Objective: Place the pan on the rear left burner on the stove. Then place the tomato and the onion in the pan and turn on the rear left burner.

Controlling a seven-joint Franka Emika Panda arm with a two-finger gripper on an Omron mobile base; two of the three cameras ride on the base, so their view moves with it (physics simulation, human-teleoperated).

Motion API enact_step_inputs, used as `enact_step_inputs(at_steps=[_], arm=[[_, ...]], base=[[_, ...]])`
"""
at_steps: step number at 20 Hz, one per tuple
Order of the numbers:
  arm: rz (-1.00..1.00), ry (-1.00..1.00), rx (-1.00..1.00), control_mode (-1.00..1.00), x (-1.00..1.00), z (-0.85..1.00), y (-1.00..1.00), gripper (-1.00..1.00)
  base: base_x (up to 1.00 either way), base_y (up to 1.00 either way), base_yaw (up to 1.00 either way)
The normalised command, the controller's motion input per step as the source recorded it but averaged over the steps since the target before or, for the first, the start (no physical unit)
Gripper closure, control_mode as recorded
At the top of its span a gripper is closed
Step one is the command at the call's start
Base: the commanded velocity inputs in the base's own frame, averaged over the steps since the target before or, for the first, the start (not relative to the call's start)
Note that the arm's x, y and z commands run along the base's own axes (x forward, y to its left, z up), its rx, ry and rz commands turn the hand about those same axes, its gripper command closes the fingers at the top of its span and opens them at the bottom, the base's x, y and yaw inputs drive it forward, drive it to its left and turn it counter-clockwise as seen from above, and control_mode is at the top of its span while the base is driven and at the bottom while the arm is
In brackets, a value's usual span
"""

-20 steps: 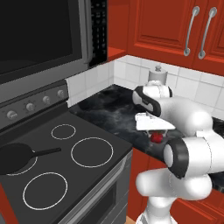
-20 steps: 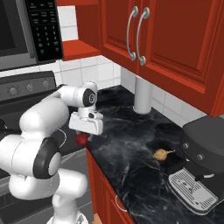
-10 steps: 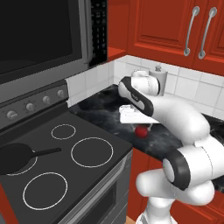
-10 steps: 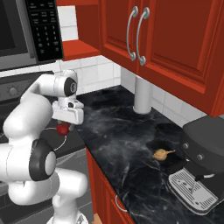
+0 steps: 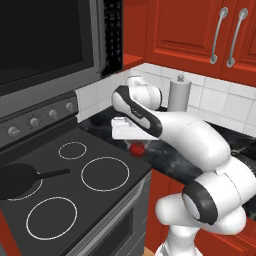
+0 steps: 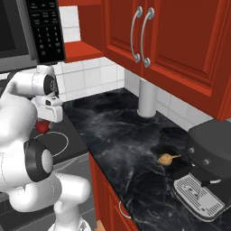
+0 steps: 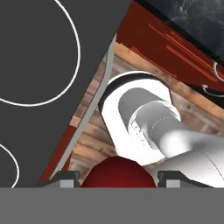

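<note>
Pan (image 5: 19, 180), small, round and black, at lower left of the left base view on the stove (image 5: 105, 200), its rim cut by the frame edge; long thin handle points right. Gripper (image 5: 137, 148) pinches the glossy red tomato (image 5: 137, 148), half hidden. Onion (image 6: 166, 158) lies on the counter (image 6: 122, 135).

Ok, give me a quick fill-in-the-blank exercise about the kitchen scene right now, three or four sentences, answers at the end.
1. The gripper is shut on the ____.
2. The pan sits on the stove with its handle pointing toward the ____ side of the left base view.
3. The onion lies on the black counter next to the ____ machine.
4. Inside, the pan is ____.

Missing words: tomato; right; coffee; empty
</note>
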Motion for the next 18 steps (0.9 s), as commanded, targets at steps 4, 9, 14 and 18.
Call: enact_step_inputs(at_steps=[4,9,14,18], arm=[[0.08,-0.13,0.0,-1.0,-0.01,0.0,0.72,1.0],[0.09,-0.21,0.0,-1.0,-0.07,0.03,0.42,1.0],[0.09,-0.19,0.0,-1.0,-0.18,0.03,0.3,1.0],[0.12,-0.12,0.0,-1.0,-0.03,0.0,0.49,1.0]], base=[[0.0,0.0,0.0],[0.0,0.0,0.0],[0.0,0.0,0.0],[0.0,0.0,0.0]])
